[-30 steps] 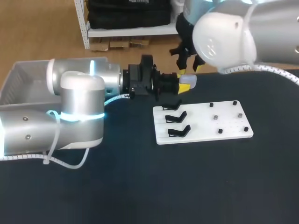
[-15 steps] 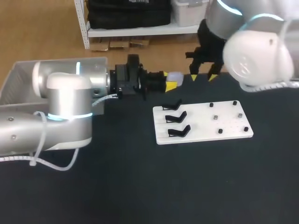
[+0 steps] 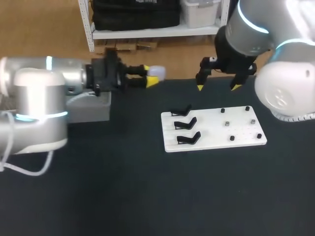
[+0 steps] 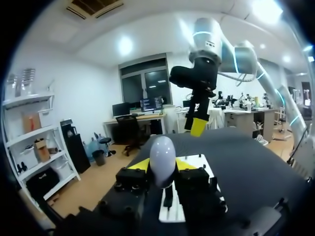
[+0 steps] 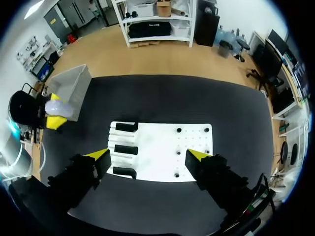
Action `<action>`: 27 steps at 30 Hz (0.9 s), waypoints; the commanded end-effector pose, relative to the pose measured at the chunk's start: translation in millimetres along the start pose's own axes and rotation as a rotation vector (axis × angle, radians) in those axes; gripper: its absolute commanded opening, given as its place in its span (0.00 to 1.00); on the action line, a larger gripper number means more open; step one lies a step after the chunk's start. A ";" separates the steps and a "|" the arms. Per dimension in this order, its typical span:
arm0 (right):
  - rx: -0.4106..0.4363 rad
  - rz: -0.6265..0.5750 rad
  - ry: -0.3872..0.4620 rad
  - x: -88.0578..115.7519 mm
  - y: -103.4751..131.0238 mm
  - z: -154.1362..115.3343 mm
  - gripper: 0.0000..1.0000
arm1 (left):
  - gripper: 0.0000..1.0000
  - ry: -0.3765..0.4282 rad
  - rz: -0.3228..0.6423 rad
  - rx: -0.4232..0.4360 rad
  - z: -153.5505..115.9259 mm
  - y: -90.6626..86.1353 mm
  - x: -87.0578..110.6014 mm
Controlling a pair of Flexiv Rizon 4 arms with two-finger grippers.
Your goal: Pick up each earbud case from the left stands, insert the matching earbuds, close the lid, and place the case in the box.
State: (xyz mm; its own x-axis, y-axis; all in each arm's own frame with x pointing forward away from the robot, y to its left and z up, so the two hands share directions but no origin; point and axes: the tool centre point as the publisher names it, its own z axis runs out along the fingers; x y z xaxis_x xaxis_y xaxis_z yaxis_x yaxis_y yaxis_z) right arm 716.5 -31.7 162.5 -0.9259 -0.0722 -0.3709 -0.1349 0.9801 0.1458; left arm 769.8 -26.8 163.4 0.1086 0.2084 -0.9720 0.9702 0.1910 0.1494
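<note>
My left gripper (image 3: 146,76) is shut on a pale lavender earbud case (image 3: 155,73), held in the air over the middle of the table's far edge, close to the grey box (image 3: 91,105). In the left wrist view the closed case (image 4: 162,154) sits upright between the yellow tips. My right gripper (image 3: 216,86) hangs open and empty above the far edge of the white board (image 3: 214,129). The right wrist view looks straight down on the board (image 5: 160,150) between its wide yellow fingertips (image 5: 100,154). Three black stands (image 3: 187,127) on the board's left side are bare.
Several small dark pegs (image 3: 239,123) dot the right half of the board. The grey box stands at the table's left edge, partly hidden by my left arm (image 3: 39,105). Dark mat (image 3: 162,196) stretches in front of the board.
My right gripper let go of the case, opened wide and drew back to the right. My left arm carried the case leftward, away from the board toward the box.
</note>
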 end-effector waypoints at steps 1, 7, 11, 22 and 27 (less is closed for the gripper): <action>0.003 0.002 -0.043 3.7 -0.5 -0.7 1.00 | 0.00 0.043 0.017 -0.015 -56.5 6.6 -5.2; 0.003 0.002 -0.043 3.7 -0.5 -0.7 1.00 | 0.00 0.117 0.039 -0.011 -109.4 33.5 3.9; 0.003 0.002 -0.043 3.7 -0.5 -0.7 1.00 | 0.00 0.152 0.032 -0.027 -136.3 51.2 29.0; 0.003 0.002 -0.043 3.7 -0.5 -0.7 1.00 | 0.00 0.242 -0.020 -0.051 -158.4 91.7 96.2; 0.003 0.002 -0.043 3.7 -0.5 -0.7 1.00 | 0.09 0.287 -0.072 -0.076 -160.3 100.5 126.8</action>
State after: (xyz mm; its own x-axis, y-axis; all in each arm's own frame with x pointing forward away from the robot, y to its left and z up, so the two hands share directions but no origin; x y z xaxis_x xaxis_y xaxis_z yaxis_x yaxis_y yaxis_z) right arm 715.8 -32.0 161.8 -0.9129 -0.0658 -0.4029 -0.1349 0.9801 0.1455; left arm 832.1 173.6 96.9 -0.0176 0.4457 -0.8950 0.9393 0.3143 0.1380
